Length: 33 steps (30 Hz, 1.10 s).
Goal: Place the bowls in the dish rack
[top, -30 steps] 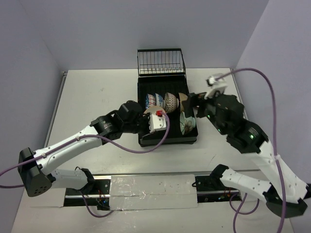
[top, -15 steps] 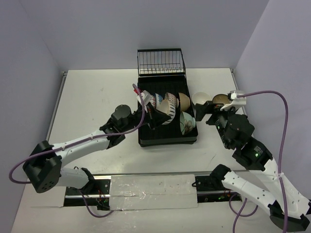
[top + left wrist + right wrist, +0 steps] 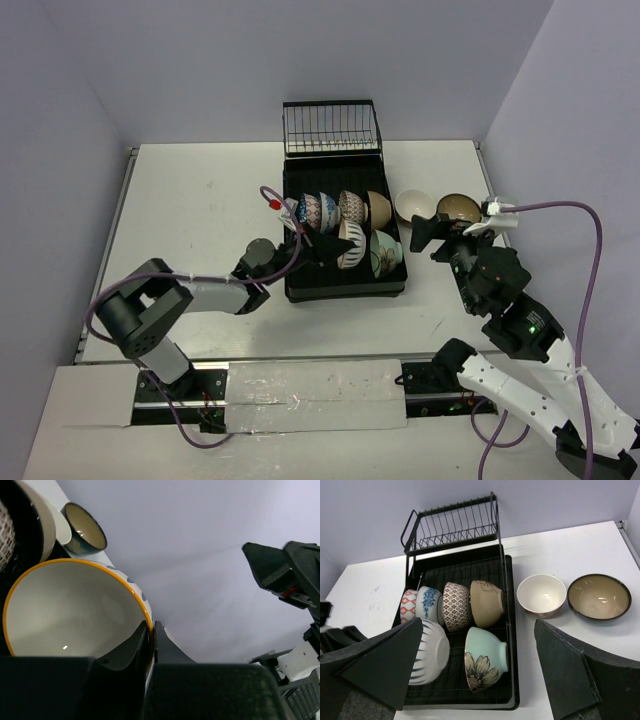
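Your left gripper [image 3: 151,630] is clamped tight on the rim of the orange-rimmed bowl [image 3: 70,610], holding it inside the dish rack [image 3: 345,290]. Your right gripper [image 3: 433,238] gapes wide and empty, near the cream bowl [image 3: 541,595] and the brown bowl [image 3: 599,596] on the table [image 3: 200,200].

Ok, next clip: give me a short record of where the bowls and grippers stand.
in dish rack: six bowls, tipped on edge
on table: cream bowl, brown bowl, right of the rack
left gripper: shut on striped bowl rim, in the rack
right gripper: open, empty, by the two table bowls
left to load: two
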Each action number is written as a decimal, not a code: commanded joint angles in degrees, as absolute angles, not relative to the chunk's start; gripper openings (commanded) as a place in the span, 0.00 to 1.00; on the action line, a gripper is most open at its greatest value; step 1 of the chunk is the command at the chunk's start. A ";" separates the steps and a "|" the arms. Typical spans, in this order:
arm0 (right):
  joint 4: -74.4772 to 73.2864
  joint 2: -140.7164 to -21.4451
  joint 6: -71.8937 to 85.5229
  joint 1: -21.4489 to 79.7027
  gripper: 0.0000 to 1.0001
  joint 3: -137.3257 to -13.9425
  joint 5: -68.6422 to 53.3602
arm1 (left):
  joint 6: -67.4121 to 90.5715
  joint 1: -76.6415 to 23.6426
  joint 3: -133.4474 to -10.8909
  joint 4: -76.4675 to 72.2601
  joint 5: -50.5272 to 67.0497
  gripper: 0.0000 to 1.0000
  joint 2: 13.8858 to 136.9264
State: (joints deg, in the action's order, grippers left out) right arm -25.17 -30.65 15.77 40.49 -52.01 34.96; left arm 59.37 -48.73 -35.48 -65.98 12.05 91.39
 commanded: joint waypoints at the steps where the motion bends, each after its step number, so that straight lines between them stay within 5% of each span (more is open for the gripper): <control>1: -22.06 -29.97 15.73 40.17 1.00 -51.86 36.83 | 65.38 -48.78 -35.69 -86.03 10.46 0.00 93.77; 33: -21.97 -30.15 14.41 40.25 1.00 -51.42 35.86 | 66.53 -51.15 -39.90 -104.76 9.32 0.00 108.01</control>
